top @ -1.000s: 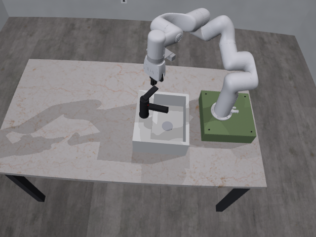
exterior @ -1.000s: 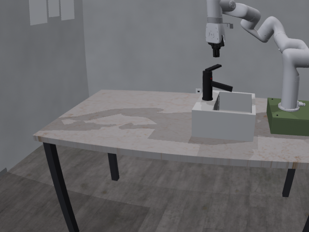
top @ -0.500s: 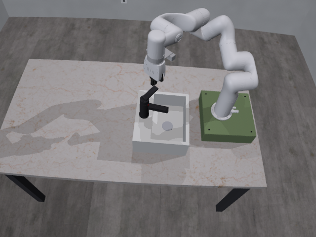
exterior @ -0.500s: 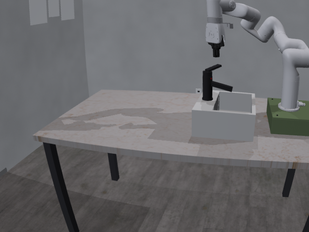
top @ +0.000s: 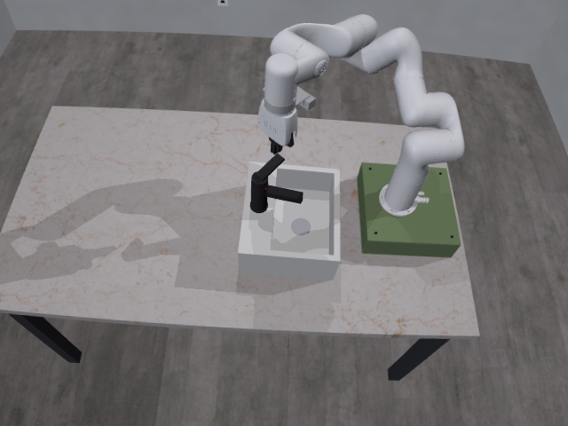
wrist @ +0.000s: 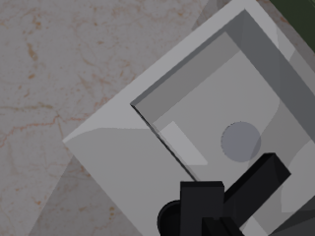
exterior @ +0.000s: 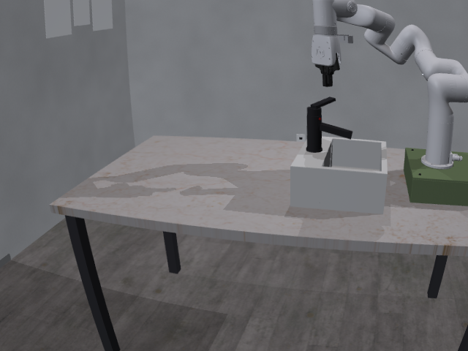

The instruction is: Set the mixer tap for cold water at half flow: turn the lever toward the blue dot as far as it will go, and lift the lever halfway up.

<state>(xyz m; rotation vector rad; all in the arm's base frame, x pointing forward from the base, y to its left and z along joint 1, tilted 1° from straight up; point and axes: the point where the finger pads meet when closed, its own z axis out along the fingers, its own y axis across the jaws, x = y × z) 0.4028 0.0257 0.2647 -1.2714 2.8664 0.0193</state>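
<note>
A black mixer tap [top: 259, 194] stands on the left rim of a white sink [top: 290, 220]. Its spout [top: 287, 193] reaches over the basin. Its lever [top: 269, 167] is raised part way and points toward the back of the table; it also shows in the side view [exterior: 322, 102]. A red dot [top: 266, 187] shows on the tap body; I see no blue dot. My gripper [top: 276, 147] is shut and empty. It hangs a little above the lever's free end, apart from it, as the side view shows [exterior: 327, 81]. In the wrist view the lever [wrist: 202, 204] and spout [wrist: 256, 179] lie at the bottom edge.
The sink basin has a round drain [top: 301, 225]. The arm's green base block [top: 408, 210] stands right of the sink. The marble table top [top: 138, 206] stretches to the left, crossed by the arm's shadow.
</note>
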